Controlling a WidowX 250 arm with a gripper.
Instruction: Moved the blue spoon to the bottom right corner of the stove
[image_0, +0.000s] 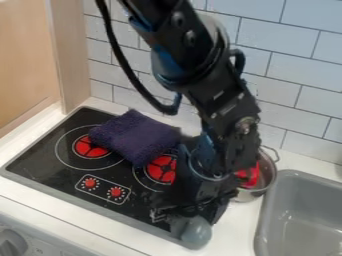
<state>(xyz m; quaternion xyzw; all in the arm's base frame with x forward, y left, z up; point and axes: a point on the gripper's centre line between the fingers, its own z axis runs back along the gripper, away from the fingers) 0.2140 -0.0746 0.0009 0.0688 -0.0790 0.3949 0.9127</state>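
The black gripper (190, 207) hangs low over the bottom right corner of the stove (70, 177). Just below it, the rounded grey-blue end of the spoon (196, 232) lies across the stove's front right edge, partly over the white counter. The gripper hides the rest of the spoon, and whether it holds the spoon cannot be seen.
A dark purple cloth (135, 136) lies on the back of the stove between the red burners. Behind the arm, right of the stove, stands a metal pot (268, 175) with a red object inside. A grey sink (300, 215) is at the right, and a tiled wall rises behind.
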